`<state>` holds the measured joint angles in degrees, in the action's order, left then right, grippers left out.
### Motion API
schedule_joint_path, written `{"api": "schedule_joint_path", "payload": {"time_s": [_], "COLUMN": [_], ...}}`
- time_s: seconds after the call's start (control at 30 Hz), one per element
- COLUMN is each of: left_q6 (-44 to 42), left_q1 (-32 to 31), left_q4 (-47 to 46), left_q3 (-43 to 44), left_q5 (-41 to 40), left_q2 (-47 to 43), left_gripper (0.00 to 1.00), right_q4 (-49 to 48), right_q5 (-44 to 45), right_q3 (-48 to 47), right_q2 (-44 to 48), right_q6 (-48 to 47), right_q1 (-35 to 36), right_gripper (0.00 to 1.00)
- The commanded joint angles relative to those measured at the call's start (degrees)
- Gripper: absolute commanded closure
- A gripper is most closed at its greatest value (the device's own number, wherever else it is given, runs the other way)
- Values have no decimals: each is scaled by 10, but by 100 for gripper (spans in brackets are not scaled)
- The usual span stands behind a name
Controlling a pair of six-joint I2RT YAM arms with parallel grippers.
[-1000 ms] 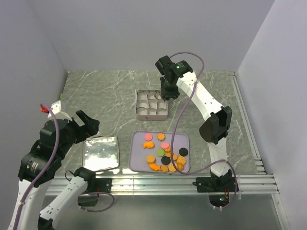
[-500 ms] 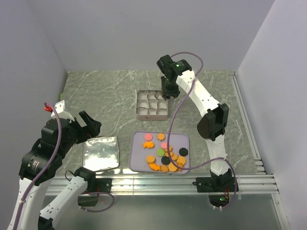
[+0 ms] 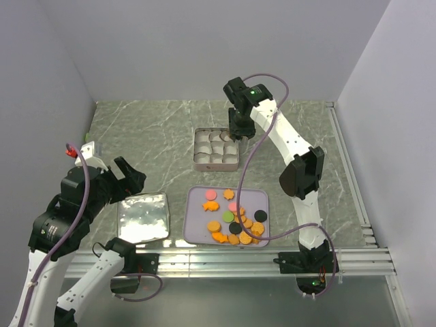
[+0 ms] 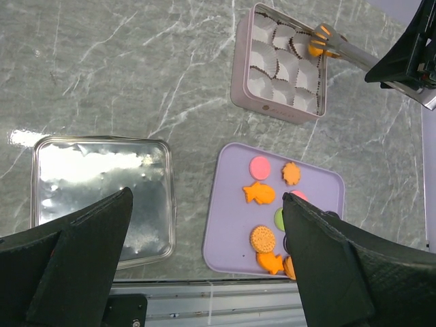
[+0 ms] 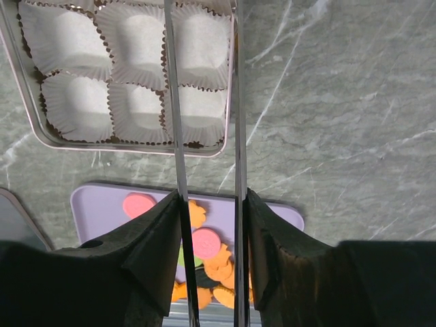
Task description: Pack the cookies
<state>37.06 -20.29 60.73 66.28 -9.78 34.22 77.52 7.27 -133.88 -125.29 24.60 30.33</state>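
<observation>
The cookies [image 3: 235,221] lie heaped on a purple tray [image 3: 196,199] near the front of the tabletop [image 3: 150,136]. One orange cookie [image 4: 319,42] sits at the tips of metal tongs [image 4: 351,56], over the far right corner of the square tin [image 3: 216,164]. The right fingers [image 5: 146,238] are clamped on the tongs, with that arm stretched far forward and its wrist bent down. The left fingers [image 4: 88,245] stand wide apart, that arm folded high up near the silver lid [image 3: 143,218].

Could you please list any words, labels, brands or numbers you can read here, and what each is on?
None can be read.
The near wall of the square tin bears a faint line of print, too small and blurred to read.
The purple tray shows no lettering.
</observation>
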Motion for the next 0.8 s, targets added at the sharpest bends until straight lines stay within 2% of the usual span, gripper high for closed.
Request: {"api": "schedule_joint_path", "payload": {"time_s": [0.0,0.3,0.53,0.77], "left_q6": [2,19,21,21], "left_q1": [-1,-2,-2,-2], "left_q4": [-13,-18,-35,-78], "left_q3": [2,-16,-26,-49], "left_q5": [12,25,27,63], "left_q2": [-8,-20,-21,-5], "left_gripper": [2,3,2,4], "right_q4": [15,27,36,19], "right_q5": [6,6,0,0], "right_q3": [-32,-28,10,151], "right_q2": [11,57,134,251], "right_q6": [4,9,19,47], "right_q1": [-5,-4,-4,19], "right_gripper": [52,52,52,52]}}
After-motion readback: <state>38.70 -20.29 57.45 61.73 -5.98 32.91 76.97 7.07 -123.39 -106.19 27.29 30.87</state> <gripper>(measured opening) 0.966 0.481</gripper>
